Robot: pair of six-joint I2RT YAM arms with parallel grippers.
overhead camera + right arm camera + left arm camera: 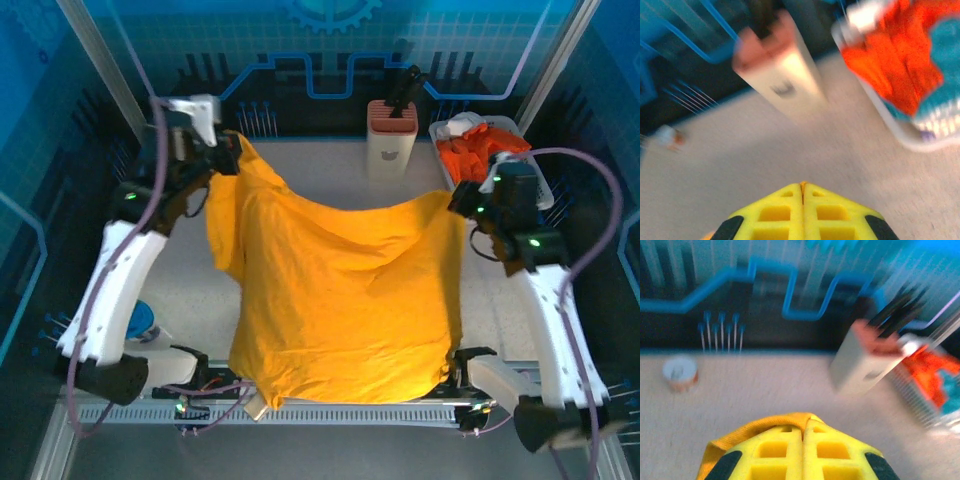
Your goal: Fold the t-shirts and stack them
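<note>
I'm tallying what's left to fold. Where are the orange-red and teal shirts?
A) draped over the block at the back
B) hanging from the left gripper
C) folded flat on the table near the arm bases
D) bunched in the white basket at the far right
D: the orange-red shirt lies bunched in the white basket with the teal shirt beside it; the one held up is the golden-yellow t-shirt.

Blue circuit-pattern walls (pixel 300 40); pale speckled tabletop (pixel 320 170).
</note>
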